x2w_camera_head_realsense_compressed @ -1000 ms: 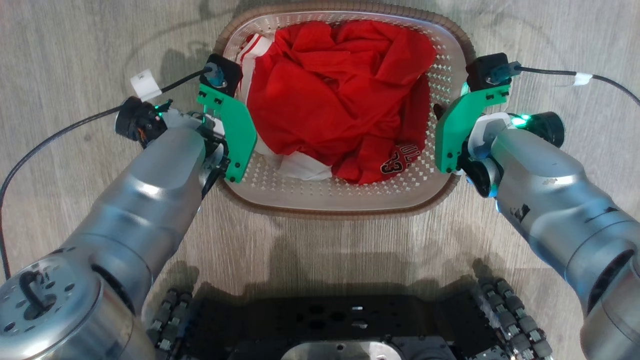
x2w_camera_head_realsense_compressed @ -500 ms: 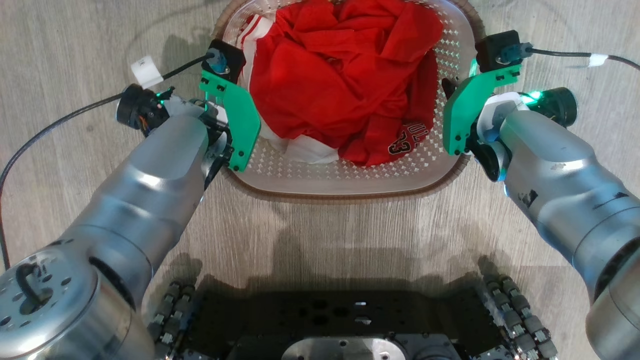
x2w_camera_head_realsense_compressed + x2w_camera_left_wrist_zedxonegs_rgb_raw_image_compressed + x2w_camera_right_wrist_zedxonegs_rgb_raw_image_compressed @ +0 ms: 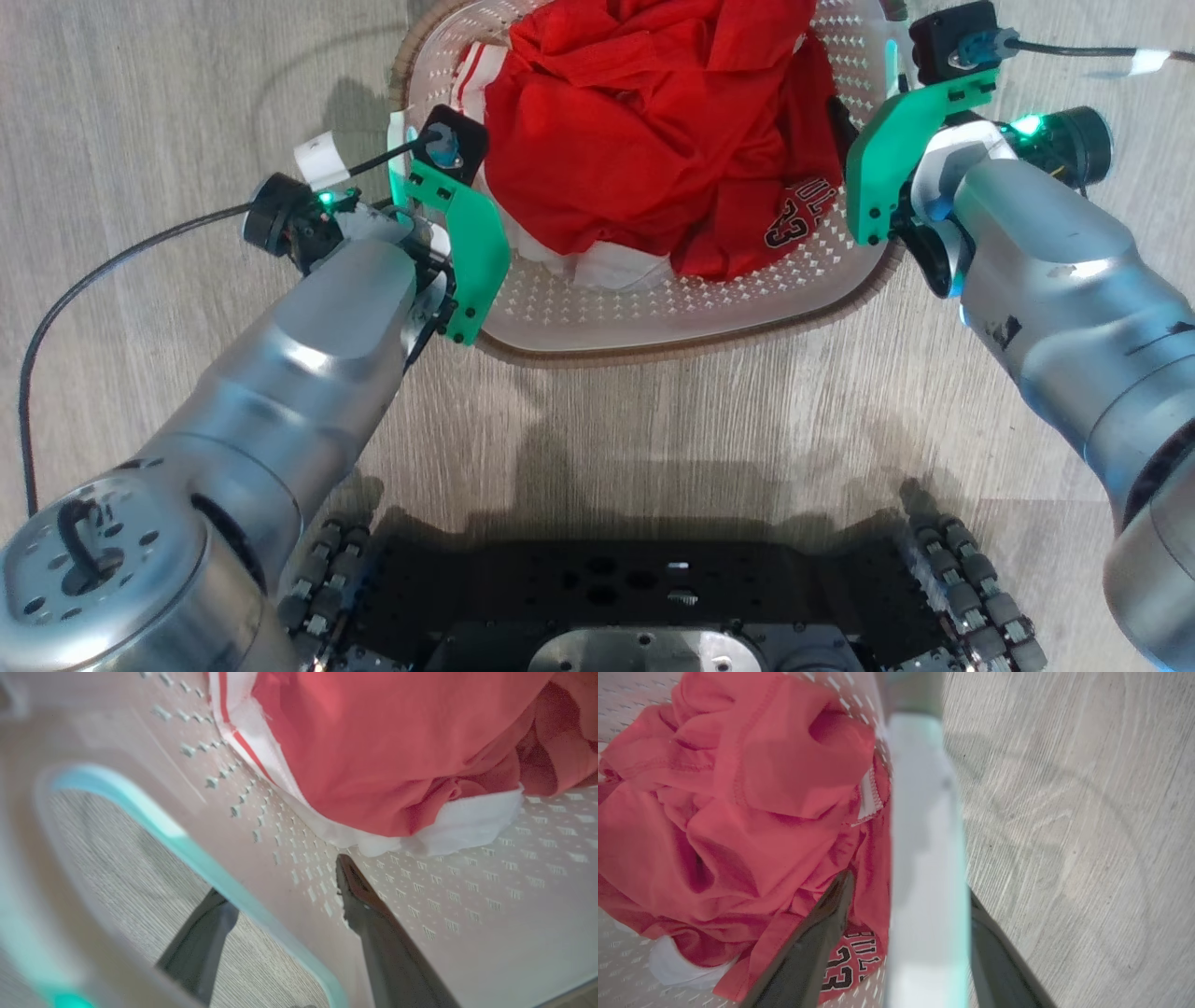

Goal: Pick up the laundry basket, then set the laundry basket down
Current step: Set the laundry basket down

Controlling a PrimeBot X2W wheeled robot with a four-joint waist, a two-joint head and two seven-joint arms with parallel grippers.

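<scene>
Two sets of dark fingers straddle the laundry basket (image 3: 672, 317), one at each side handle. The basket sits on the wood-grain floor (image 3: 597, 439) just ahead of the robot's base, between the two arms, heaped with red clothing (image 3: 653, 121). The left gripper (image 3: 280, 877) is spread wide: one of its fingers (image 3: 373, 924) is inside the basket beside the perforated wall, and the other is outside, seen through the handle opening. The right gripper (image 3: 909, 885) is likewise spread, with its fingers (image 3: 817, 942) on either side of the pale handle bar (image 3: 924, 835), one over the clothing and one over the floor. Neither pair is closed on the plastic.
</scene>
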